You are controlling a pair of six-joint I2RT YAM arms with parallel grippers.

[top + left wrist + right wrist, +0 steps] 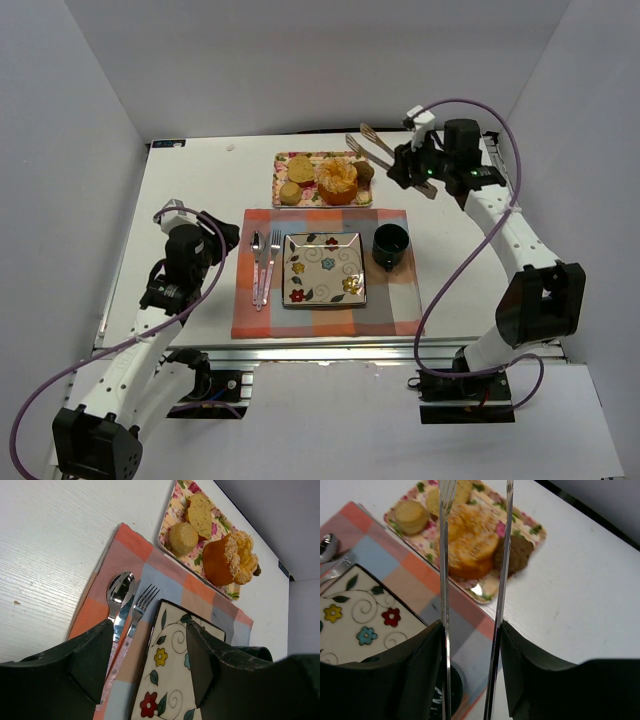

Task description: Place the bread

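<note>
**Right arm holding tongs above tray; bread on tray**

Right gripper (471,628): its fingers (422,655) are clamped on the handle end of a pair of long silver metal tongs (444,580). One tong arm lies against each inner finger face. The two tong arms stand apart, nearly parallel, and run out from the gripper toward the rectangular flower-print tray (480,591). The top view shows the tongs raised, over the tray's far right corner.

Left gripper (149,630): its fingers (92,660) are spread apart with nothing between them. It hangs near the left edge of the orange-and-blue checked cloth placemat (395,310), to the left of a steel spoon (120,587) and a steel fork (142,602).

The bread (301,167), a golden-yellow flattish piece with a bumpy surface, lies at the far left of the tray. A small round tan bun (290,192) sits just beside it on the near side. A large orange ring-shaped loaf (337,180) sits to its right, and a dark brown muffin (364,171) lies past that.

The white square plate with painted flowers (325,285) sits mid-placemat, between the cutlery and a dark green mug (390,245).
</note>
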